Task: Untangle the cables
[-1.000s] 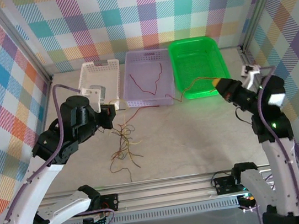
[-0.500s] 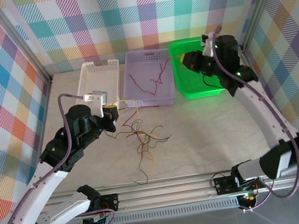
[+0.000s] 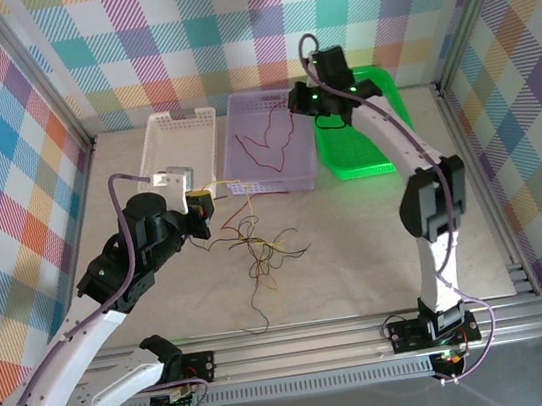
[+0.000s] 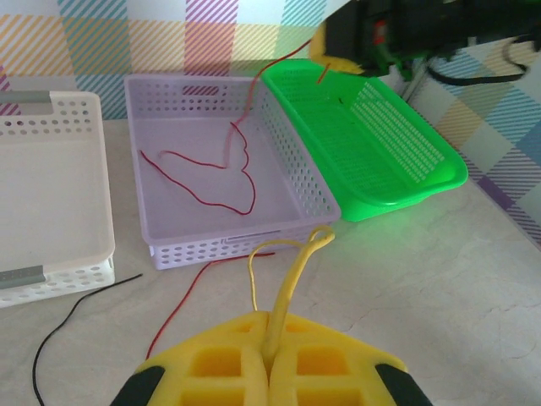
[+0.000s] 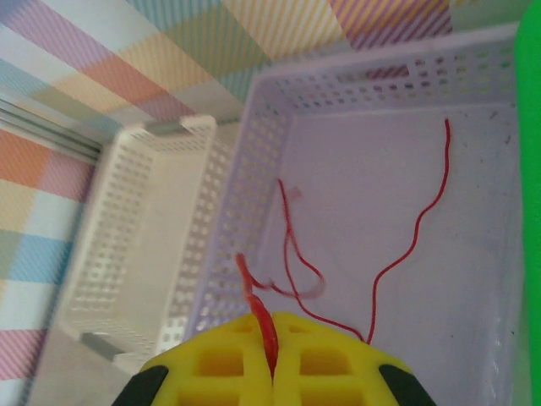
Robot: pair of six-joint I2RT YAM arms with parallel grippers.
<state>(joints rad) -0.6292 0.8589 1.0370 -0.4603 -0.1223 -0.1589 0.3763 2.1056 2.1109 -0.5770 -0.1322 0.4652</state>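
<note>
A loose tangle of red, yellow and black cables lies on the table in front of the baskets. My left gripper sits just left of it, shut on a yellow cable that loops out ahead of the gripper. My right gripper hangs over the far right corner of the purple basket, shut on a red cable. That cable trails down into the basket, where another thin red cable lies on the floor.
A white basket stands left of the purple one and a green basket stands right of it, all against the back wall. A black cable and a red one run over the table by the white basket.
The right arm swung from the right side, across the green basket, to above the purple basket, carrying the red cable with it. The tangle shifted a little to the right. The left gripper barely moved.
</note>
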